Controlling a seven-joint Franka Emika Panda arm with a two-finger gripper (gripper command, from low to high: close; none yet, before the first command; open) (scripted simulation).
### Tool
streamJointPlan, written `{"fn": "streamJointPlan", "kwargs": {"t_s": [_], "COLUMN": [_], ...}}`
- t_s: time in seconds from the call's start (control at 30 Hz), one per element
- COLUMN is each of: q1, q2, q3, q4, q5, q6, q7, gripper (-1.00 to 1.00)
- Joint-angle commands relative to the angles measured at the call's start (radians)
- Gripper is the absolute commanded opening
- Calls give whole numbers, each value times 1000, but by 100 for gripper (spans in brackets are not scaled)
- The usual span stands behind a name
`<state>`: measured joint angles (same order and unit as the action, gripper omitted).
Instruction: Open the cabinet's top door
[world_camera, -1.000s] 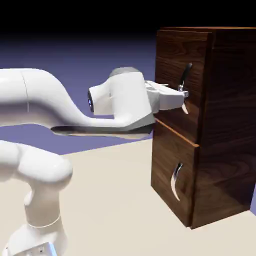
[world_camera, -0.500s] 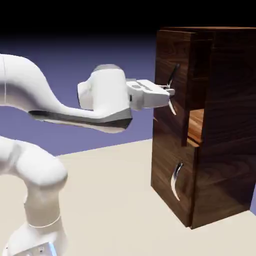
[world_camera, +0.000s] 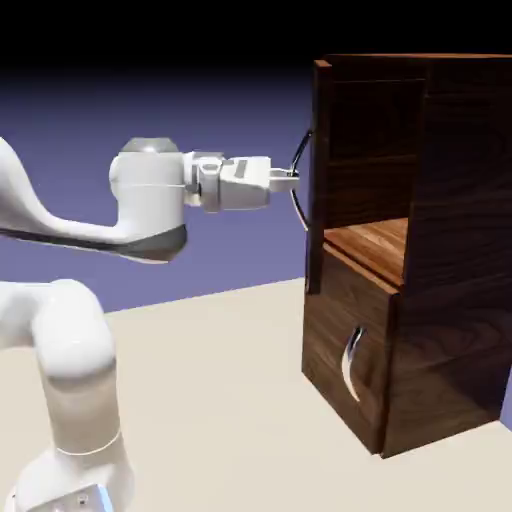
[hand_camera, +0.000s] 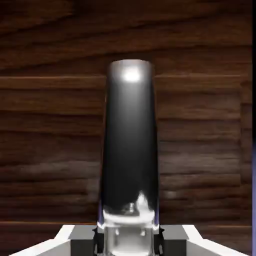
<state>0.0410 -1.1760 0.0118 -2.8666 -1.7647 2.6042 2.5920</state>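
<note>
Gripping the long curved silver handle (world_camera: 295, 165), the white robot hand (world_camera: 294, 181) reaches from the exterior view's left to the top door (world_camera: 318, 180), which stands swung well open on the upper part of the dark wooden cabinet (world_camera: 460, 240). Because the handle is smooth and curved, the fingers could slide along it or lose it if the arm pulls straight back rather than following the door's swing.

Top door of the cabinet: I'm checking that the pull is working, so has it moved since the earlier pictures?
Yes. The top door has swung outward toward the robot's side, away from the cabinet's fixed side wall, exposing the inner shelf.
</note>
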Motion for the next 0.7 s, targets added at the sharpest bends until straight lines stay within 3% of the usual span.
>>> {"fn": "streamJointPlan", "kwargs": {"t_s": [0.0,0.33,0.67], "q1": [0,47,-22], "q2": [-14,-78,43], "q3": [26,346,708], "q4": [-8,-16,169], "q5": [45,476,813], "q6": [-24,-364,-771], "q7": [-19,-142,-142], "gripper": [-100,-100,-100]}}
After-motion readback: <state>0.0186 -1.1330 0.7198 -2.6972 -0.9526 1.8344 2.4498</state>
